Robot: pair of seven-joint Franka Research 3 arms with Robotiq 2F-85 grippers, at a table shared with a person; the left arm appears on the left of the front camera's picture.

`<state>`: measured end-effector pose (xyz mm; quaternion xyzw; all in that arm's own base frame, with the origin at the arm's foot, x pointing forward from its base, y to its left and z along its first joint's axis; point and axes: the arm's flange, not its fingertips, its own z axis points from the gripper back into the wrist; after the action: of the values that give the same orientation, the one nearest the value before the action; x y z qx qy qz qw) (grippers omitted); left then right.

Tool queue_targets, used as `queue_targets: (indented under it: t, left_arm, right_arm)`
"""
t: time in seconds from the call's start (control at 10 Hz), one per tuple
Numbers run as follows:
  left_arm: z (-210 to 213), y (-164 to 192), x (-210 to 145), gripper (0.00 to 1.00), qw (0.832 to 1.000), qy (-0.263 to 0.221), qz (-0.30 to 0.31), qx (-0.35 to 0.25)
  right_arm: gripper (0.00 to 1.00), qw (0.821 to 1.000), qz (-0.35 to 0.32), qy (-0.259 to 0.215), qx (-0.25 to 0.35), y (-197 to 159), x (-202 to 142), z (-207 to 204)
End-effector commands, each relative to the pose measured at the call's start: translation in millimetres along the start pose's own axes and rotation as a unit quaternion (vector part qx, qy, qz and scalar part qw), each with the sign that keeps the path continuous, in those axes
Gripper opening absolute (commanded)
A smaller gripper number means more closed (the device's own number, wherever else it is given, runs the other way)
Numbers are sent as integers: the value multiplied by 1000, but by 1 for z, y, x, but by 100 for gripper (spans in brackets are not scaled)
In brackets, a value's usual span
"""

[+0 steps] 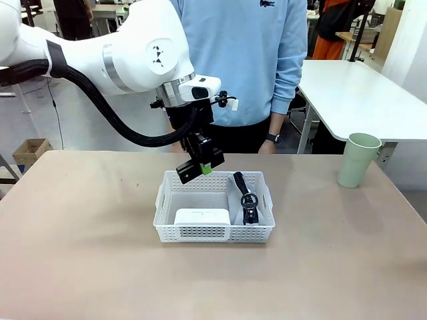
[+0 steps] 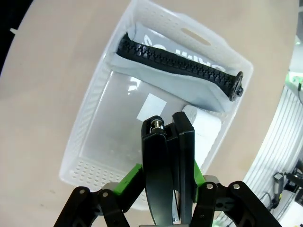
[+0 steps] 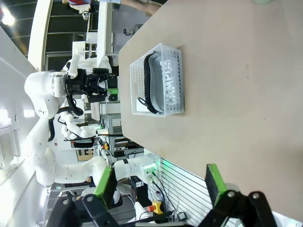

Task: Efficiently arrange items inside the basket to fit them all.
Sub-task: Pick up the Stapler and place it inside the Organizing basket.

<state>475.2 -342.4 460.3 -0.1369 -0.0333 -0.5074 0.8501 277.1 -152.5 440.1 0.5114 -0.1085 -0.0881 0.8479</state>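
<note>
From where I stand the left gripper (image 1: pixel 201 167) hangs over the back left rim of the basket (image 1: pixel 213 233), clamped tight on the one black stapler (image 2: pixel 163 161). Beneath it there is bare basket floor behind the single white box (image 1: pixel 202 216) in the front left corner, and the one grey zip pouch (image 1: pixel 241 193) stands on edge along the right wall. The one pale green cup (image 1: pixel 358 160) stands near the right edge of the table (image 1: pixel 80 253), well apart from the basket with open tabletop between, and the right gripper (image 3: pixel 161 182) has its jaws spread wide.
</note>
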Motion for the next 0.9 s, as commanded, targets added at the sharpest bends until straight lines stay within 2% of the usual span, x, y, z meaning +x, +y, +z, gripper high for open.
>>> queue_targets:
  t: [0.0, 0.3, 0.5, 0.8]
  left_arm:
    - [0, 8, -3, 45, 1000, 21, -9, -6]
    - [-42, 26, 4, 45, 997, 56, -37, 23]
    - [-71, 39, 8, 45, 997, 52, -50, 19]
    - [-100, 38, 6, 45, 999, 31, -36, 21]
  right_arm:
    - [100, 1000, 12, -6, 15, 1, 2, 1]
    - [100, 1000, 12, -6, 15, 1, 2, 1]
    - [100, 1000, 12, -6, 15, 1, 2, 1]
    - [100, 1000, 12, -6, 15, 1, 2, 1]
